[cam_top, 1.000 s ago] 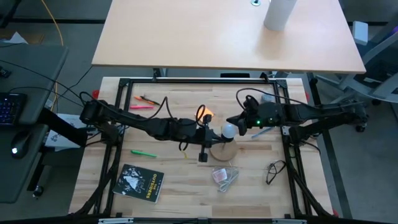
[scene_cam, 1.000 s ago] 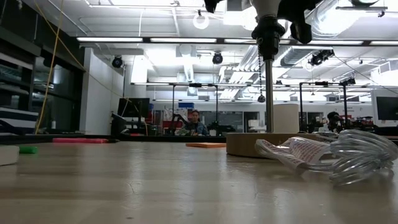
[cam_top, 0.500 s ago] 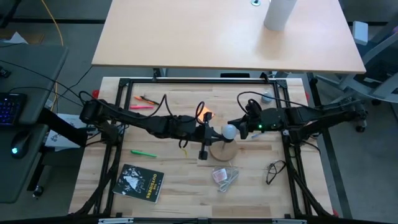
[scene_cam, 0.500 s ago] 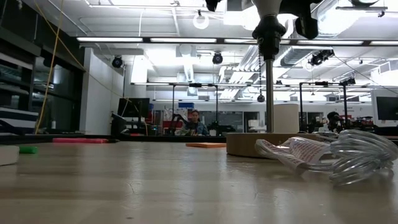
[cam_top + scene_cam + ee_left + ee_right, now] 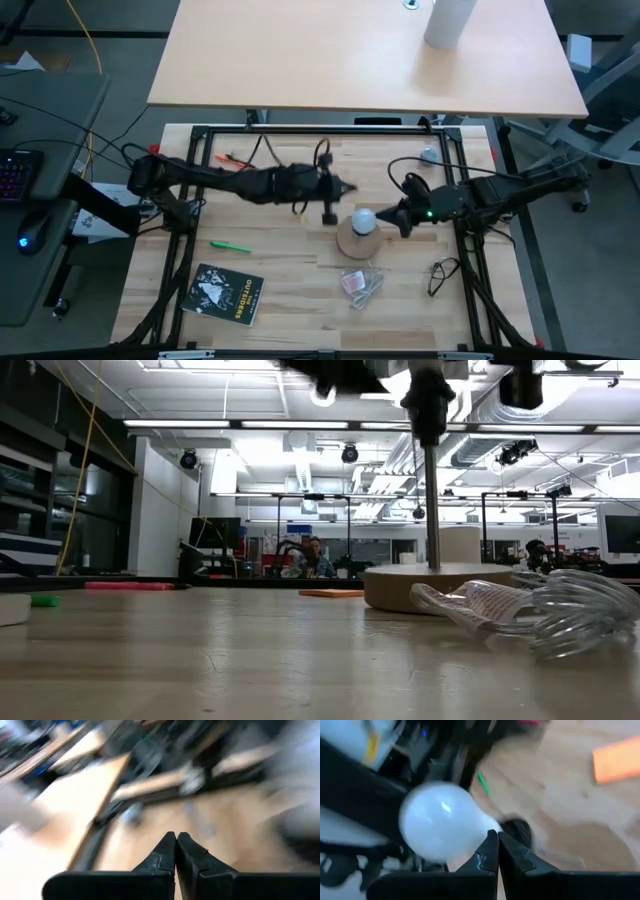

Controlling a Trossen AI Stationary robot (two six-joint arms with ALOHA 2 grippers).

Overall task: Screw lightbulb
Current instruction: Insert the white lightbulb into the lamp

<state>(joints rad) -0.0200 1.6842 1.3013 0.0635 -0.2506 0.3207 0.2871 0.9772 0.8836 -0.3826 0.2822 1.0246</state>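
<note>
Standing over the tan round wooden disc (image 5: 360, 240), the lightbulb (image 5: 363, 220) showed as a small, smooth, frosted white globe, its base down at the black socket (image 5: 517, 831) in the disc's middle. The table (image 5: 280, 290) was pale planked wood with a matte grain, boxed by a black metal frame. Near the disc's front edge lay a crinkled see-through plastic packet (image 5: 360, 283); farther toward the left front corner lay a dark booklet (image 5: 227, 293) and a green marker (image 5: 230, 245), both well apart from the disc. Bare wood lay open beside the disc on the left.

The right gripper (image 5: 400, 217) reached in level from the right, its two dark fingers (image 5: 496, 851) pressed tip to tip and gripping nothing, just beside the bulb; whether they touched the glass could not be told. The left gripper (image 5: 328, 210) hung behind and left of the disc, clear of the bulb, its fingers (image 5: 175, 851) likewise closed on nothing, the arm stretched across from the left side.
</note>
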